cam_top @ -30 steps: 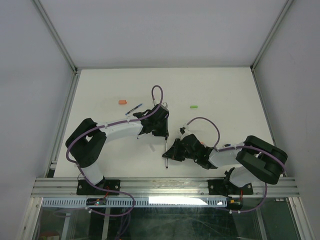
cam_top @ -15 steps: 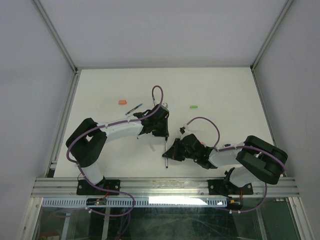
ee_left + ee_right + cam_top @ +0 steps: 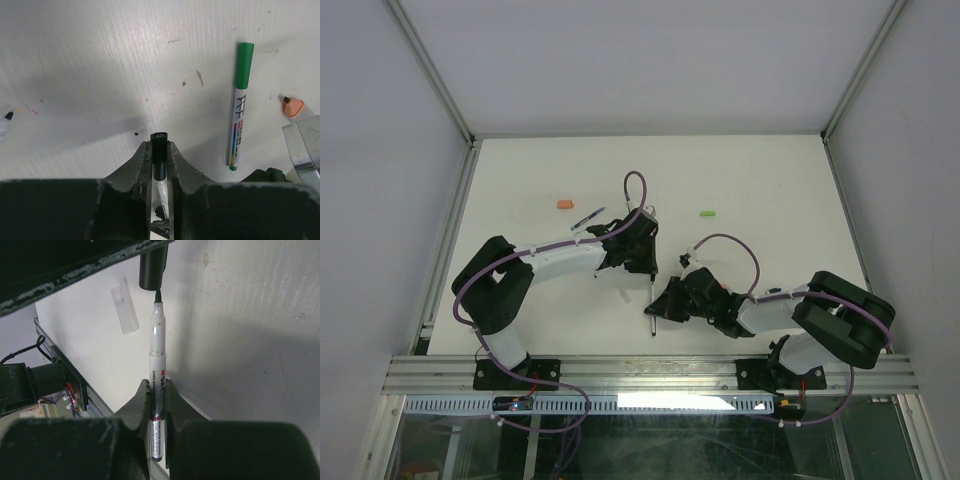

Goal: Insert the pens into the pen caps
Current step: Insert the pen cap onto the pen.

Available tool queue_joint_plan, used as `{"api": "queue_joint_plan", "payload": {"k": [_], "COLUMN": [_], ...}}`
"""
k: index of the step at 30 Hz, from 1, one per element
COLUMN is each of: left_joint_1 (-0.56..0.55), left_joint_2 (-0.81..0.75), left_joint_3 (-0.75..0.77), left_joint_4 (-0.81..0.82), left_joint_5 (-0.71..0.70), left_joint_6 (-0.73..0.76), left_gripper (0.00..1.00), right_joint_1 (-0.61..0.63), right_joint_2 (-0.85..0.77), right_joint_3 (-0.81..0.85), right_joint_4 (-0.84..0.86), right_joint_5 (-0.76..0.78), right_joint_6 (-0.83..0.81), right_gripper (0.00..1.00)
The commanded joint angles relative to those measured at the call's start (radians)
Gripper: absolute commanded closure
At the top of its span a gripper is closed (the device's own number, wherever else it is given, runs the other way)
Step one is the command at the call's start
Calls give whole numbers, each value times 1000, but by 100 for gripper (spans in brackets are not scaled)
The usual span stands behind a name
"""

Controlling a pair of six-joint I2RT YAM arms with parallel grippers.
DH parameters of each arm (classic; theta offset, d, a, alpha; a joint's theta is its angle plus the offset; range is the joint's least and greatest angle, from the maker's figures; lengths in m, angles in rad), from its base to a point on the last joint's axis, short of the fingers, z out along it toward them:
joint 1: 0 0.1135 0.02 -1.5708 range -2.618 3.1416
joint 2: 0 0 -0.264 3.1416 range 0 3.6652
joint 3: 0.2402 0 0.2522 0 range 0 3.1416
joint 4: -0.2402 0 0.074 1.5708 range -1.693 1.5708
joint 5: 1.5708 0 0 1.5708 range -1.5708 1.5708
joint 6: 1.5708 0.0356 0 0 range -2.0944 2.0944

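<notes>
White bench [image 3: 770,180], grey walls around it. With the left tool [image 3: 159,152] we are clamping a black pen cap [image 3: 160,137]. With the right tool [image 3: 157,390] we are gripping a white-barrelled pen [image 3: 157,335], its dark tip just at the cap's mouth. A green-capped pen [image 3: 240,115] is lying near the left tool. An orange cap [image 3: 563,204] is resting far left and a light green cap [image 3: 707,213] far right.

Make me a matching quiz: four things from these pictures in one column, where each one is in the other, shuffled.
1 black cap
2 white pen
3 green-capped pen
4 orange cap

A in the right gripper
B lying loose, already capped
C in the left gripper
D lying loose, no pen in it

Pairs: 1-C, 2-A, 3-B, 4-D
</notes>
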Motion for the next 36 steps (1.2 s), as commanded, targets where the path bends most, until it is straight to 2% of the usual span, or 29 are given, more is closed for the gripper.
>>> {"api": "queue_joint_plan", "payload": {"k": [1, 36], "left_joint_1": [5, 4], "left_joint_2": [4, -5], "left_joint_3": [4, -16], "left_joint_4": [37, 56], "left_joint_5": [7, 32], "left_joint_6": [-9, -29], "left_gripper": [89, 90], "right_joint_1": [3, -50], "right_joint_2": [-5, 45], "right_joint_3": [36, 79], "right_joint_4": [34, 19], "right_joint_5": [23, 12], "right_joint_6": [1, -6], "right_gripper": [99, 99]}}
